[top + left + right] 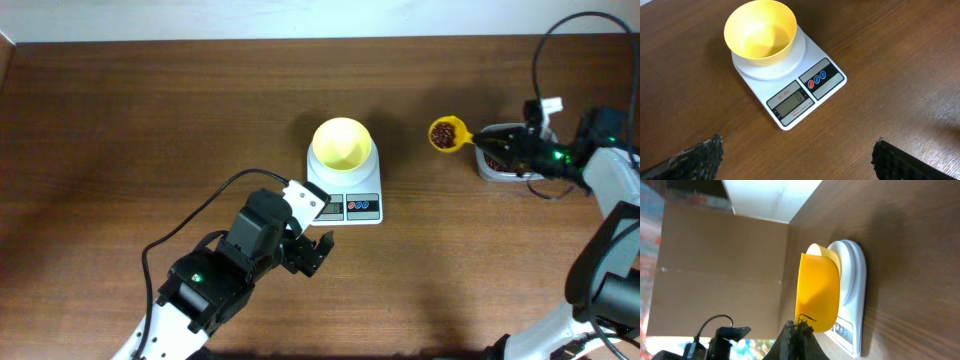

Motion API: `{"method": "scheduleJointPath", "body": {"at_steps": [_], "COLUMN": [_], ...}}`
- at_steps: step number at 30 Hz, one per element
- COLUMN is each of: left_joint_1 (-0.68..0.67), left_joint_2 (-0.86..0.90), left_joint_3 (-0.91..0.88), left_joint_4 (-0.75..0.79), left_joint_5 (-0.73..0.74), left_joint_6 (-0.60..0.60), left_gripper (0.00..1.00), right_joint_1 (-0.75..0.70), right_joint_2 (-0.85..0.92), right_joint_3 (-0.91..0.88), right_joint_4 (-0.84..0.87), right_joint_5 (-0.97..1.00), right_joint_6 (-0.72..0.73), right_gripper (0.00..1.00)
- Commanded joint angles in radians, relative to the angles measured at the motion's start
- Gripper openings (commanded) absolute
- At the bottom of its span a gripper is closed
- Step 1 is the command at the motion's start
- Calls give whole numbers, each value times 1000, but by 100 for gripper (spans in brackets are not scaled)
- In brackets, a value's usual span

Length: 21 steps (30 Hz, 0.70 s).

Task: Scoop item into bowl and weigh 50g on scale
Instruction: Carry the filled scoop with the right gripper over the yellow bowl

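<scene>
Overhead: the right claw (pixel 483 137) is shut on the handle of a yellow scoop (pixel 464 138) loaded with beans (pixel 446 132), above the clear container (pixel 503 168). The bowl (pixel 341 145) sits on the scale (pixel 346 195) to that claw's left, well apart, and the scoop's long axis points towards it. The left claw (pixel 312 252) is nearer the scale. The brown wooden desk (pixel 150 120) is otherwise bare.

Left wrist: the claw (pixel 795 165) stands wide and grips nothing; the bowl (pixel 760 32) looks empty.

Right wrist: the scoop (pixel 817 292) is in view, apparently level; the scale (pixel 852 295) lies beyond it.
</scene>
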Motion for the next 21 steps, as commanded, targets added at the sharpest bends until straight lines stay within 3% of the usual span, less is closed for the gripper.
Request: {"method": "scheduleJointPath", "body": {"at_steps": [1,9,21], "left_joint_1": [-3,-3,-3], "left_joint_2": [3,3,3], "left_joint_3": [-8,-8,-8], "left_joint_4": [1,-2,-6], "left_joint_5": [7,7,7], "left_joint_6": [19,19,19], "left_gripper": [99,99,99], "right_joint_1": [63,207,353], "right_joint_2": [14,14,14], "right_joint_3": [-3,-3,-3], "right_joint_4": [89,334,498], "right_joint_5": [-32,42,102], "right_joint_6": [121,383,492], "right_gripper": [4,4,4]}}
